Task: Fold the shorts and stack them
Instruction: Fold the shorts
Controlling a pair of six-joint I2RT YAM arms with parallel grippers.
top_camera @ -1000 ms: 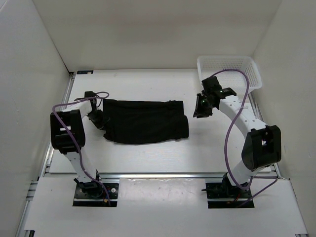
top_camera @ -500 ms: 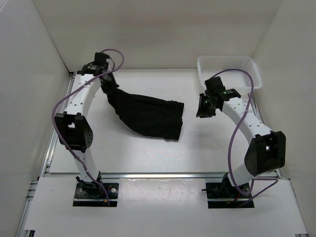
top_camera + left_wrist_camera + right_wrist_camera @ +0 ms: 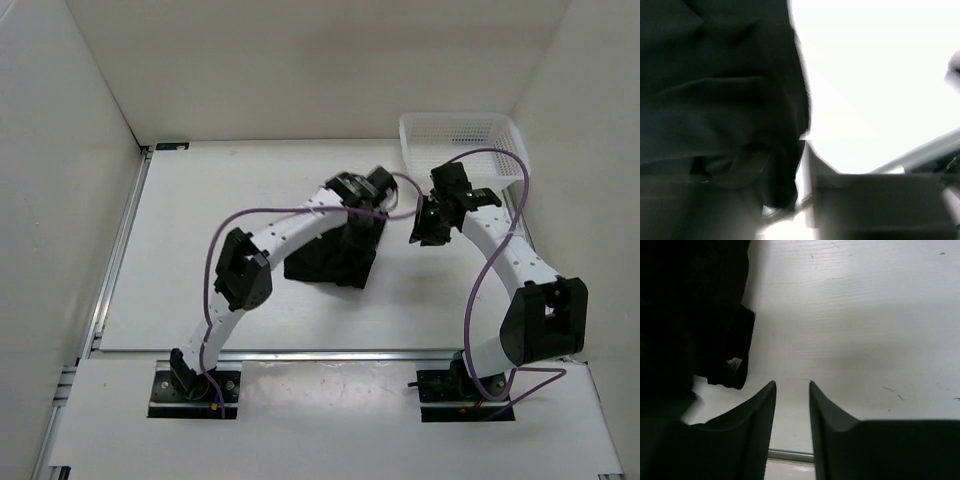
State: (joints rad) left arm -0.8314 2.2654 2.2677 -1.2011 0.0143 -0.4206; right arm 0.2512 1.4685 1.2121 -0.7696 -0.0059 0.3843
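Shorts (image 3: 330, 258) lie doubled into a compact heap at mid-table (image 3: 220, 200), no longer spread wide toward the left as a second ago. Left gripper (image 3: 360, 212) has swung from the left edge across to their right end; its wrist view is blurred, so its grip cannot be told. Right gripper (image 3: 792, 385) hangs just right of the heap, fingers narrowly parted, empty. Basket (image 3: 460, 128) sits in the far right corner.

Bright, even, diffuse light fills the overhead view, and shadows on the table (image 3: 180, 220) are faint. The shorts (image 3: 335, 255) read as a flat black mass, their folds lost. The left wrist view is smeared with blur, the table right of the shorts blown out white. The right wrist view is sharper, with table grain and a soft grey shadow band visible right of the shorts.
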